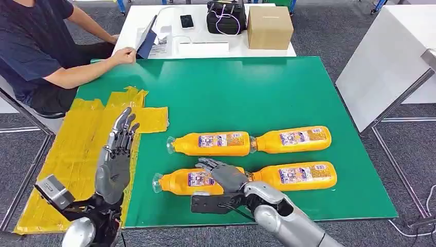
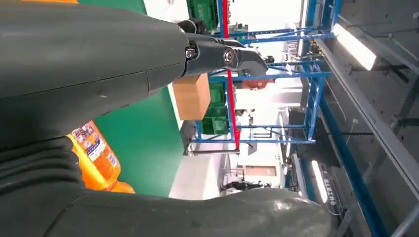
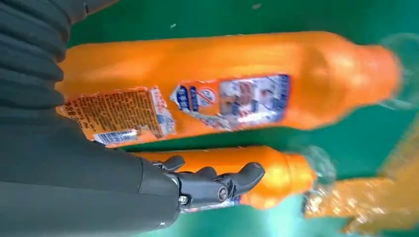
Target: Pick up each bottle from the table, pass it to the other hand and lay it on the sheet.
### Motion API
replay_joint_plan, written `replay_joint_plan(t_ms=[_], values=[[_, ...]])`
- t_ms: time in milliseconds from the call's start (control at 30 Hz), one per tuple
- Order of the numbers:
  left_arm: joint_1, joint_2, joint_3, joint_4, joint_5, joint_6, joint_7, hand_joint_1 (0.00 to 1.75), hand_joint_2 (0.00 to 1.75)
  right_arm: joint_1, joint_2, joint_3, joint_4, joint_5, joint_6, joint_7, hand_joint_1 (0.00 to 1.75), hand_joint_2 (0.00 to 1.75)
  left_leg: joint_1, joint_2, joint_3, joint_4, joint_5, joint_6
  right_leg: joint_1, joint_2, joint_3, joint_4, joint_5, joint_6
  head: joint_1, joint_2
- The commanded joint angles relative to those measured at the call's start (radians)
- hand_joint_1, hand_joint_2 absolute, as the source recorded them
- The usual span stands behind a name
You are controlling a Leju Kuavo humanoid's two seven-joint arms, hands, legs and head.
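Four orange bottles lie on the green worktop (image 1: 288,87) in two rows of two, each on its side with its long axis running left to right and its clear cap end toward the robot's left. The near-left bottle (image 1: 193,181) sits under the right hand (image 1: 223,175), which reaches in from the lower right with its silver forearm angled up and leftward, palm down. Its dark fingers (image 1: 208,163) are spread over the top of that bottle's body, close above or touching it; whether they have closed on it I cannot tell. In the right wrist view the fingers are stretched out beside the bottle's neck rather than curled around it, with the far-left bottle (image 3: 237,84) lying parallel behind.

The near-right bottle (image 1: 301,176) lies just beside the right wrist, its cap end meeting the base of the near-left one. The far-left bottle and the far-right bottle (image 1: 294,139) sit end to end in the same way, further from the robot.

The left hand (image 1: 117,154) is raised over the yellow sheet (image 1: 77,149) at the worktop's left side, fingers extended upward and slightly apart, holding nothing, well apart from every bottle.

A person (image 1: 36,46) sits at the far left, one hand resting near the worktop's corner
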Motion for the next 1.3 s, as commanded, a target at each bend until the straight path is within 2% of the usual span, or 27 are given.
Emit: replay_joint_plan(t_ms=[33, 300, 433, 467, 500, 533, 700, 867, 967, 1000, 1133, 1167, 1233, 1300], values=[[-0.086, 0.002, -0.036, 0.121, 0.004, 0.003, 0.021, 0.00, 0.00, -0.214, 0.007, 0.302, 0.266, 0.242, 0.095, 0.055, 0.00, 1.75, 0.000, 0.003, 0.005, -0.001, -0.001, -0.001, 0.000, 0.002, 0.005, -0.001, 0.000, -0.001, 0.000, 0.000], [-0.089, 0.003, -0.038, 0.129, 0.004, 0.012, 0.019, 0.00, 0.00, -0.232, -0.006, 0.333, 0.269, 0.283, 0.121, 0.052, 0.00, 1.75, 0.000, 0.001, 0.004, -0.001, 0.000, -0.001, 0.000, 0.000, 0.004, -0.001, -0.001, 0.000, 0.000, 0.000], [-0.108, 0.004, -0.055, 0.107, 0.014, 0.035, 0.054, 0.00, 0.00, -0.239, -0.020, 0.358, 0.220, 0.269, 0.220, 0.050, 0.00, 1.75, 0.000, -0.001, 0.004, 0.000, 0.000, -0.001, 0.001, -0.001, 0.004, -0.001, -0.001, 0.000, 0.000, 0.000], [-0.118, 0.008, -0.064, 0.118, 0.023, 0.032, 0.046, 0.00, 0.00, -0.255, -0.032, 0.385, 0.214, 0.264, 0.242, 0.014, 0.07, 1.75, 0.001, -0.001, 0.005, 0.000, -0.001, -0.001, 0.001, -0.002, 0.006, -0.001, -0.002, 0.000, 0.000, 0.000], [-0.114, 0.010, -0.066, 0.131, 0.024, 0.037, 0.042, 0.00, 0.00, -0.258, -0.043, 0.379, 0.228, 0.238, 0.256, 0.001, 1.64, 1.75, 0.000, -0.001, 0.004, 0.000, 0.000, -0.001, 0.000, -0.001, 0.004, -0.001, -0.001, 0.000, 0.000, 0.000], [-0.122, 0.011, -0.072, 0.143, 0.030, 0.040, 0.025, 0.00, 0.00, -0.271, -0.048, 0.407, 0.237, 0.246, 0.253, -0.029, 1.75, 1.75, 0.000, -0.001, 0.003, -0.001, 0.000, -0.001, 0.000, -0.001, 0.003, -0.001, 0.000, 0.000, 0.000, 0.000], [-0.121, 0.018, -0.081, 0.145, 0.034, 0.053, 0.025, 0.00, 0.00, -0.272, -0.042, 0.402, 0.262, 0.194, 0.244, -0.031, 1.75, 1.75, 0.001, -0.001, 0.006, -0.001, 0.000, -0.001, 0.001, -0.002, 0.007, -0.002, -0.001, 0.000, 0.000, 0.000], [-0.114, 0.018, -0.076, 0.122, 0.038, 0.077, 0.041, 0.00, 0.00, -0.248, -0.024, 0.353, 0.239, 0.133, 0.221, 0.034, 1.75, 1.75, 0.000, 0.000, 0.007, -0.001, 0.000, -0.001, 0.000, -0.001, 0.007, -0.002, -0.001, 0.000, 0.000, 0.000], [-0.098, 0.005, -0.042, 0.124, 0.049, 0.100, 0.011, 0.00, 0.00, -0.199, 0.000, 0.254, 0.264, 0.046, 0.136, 0.058, 1.75, 1.75, 0.001, 0.001, 0.010, -0.002, 0.000, -0.001, 0.000, -0.001, 0.010, -0.003, -0.001, -0.001, 0.000, 0.000], [-0.088, -0.003, -0.029, 0.103, 0.045, 0.133, 0.015, 0.00, 0.00, -0.167, 0.008, 0.200, 0.256, 0.006, 0.095, 0.097, 1.75, 1.75, 0.001, 0.000, 0.009, -0.001, 0.000, -0.001, 0.000, -0.001, 0.009, -0.002, 0.000, 0.000, 0.000, 0.000], [-0.095, -0.005, -0.028, 0.074, 0.058, 0.145, 0.028, 0.00, 0.00, -0.153, 0.019, 0.194, 0.231, 0.000, 0.081, 0.113, 1.75, 1.75, 0.001, 0.001, 0.008, 0.000, -0.001, -0.001, 0.001, 0.000, 0.009, -0.002, -0.001, 0.000, 0.000, 0.000], [-0.075, -0.012, -0.011, 0.068, 0.056, 0.178, 0.032, 0.00, 0.00, -0.113, 0.018, 0.130, 0.225, -0.043, 0.024, 0.132, 1.75, 1.75, 0.000, 0.001, 0.007, 0.000, -0.001, -0.001, 0.001, 0.000, 0.007, -0.001, -0.001, 0.000, 0.000, 0.000], [-0.031, -0.019, 0.033, 0.056, 0.097, 0.230, -0.008, 0.00, 0.00, -0.021, 0.023, -0.004, 0.192, -0.131, -0.131, 0.096, 1.75, 1.75, 0.001, 0.000, 0.008, -0.001, 0.000, -0.001, 0.001, 0.000, 0.008, -0.002, -0.001, 0.000, 0.000, 0.000], [0.008, -0.028, 0.069, 0.017, 0.116, 0.291, -0.026, 0.00, 0.00, 0.078, 0.033, -0.125, 0.089, -0.242, -0.233, 0.055, 1.75, 1.75, 0.001, -0.001, 0.009, -0.002, -0.001, -0.001, 0.001, -0.001, 0.009, -0.003, -0.001, 0.000, 0.000, 0.000]])
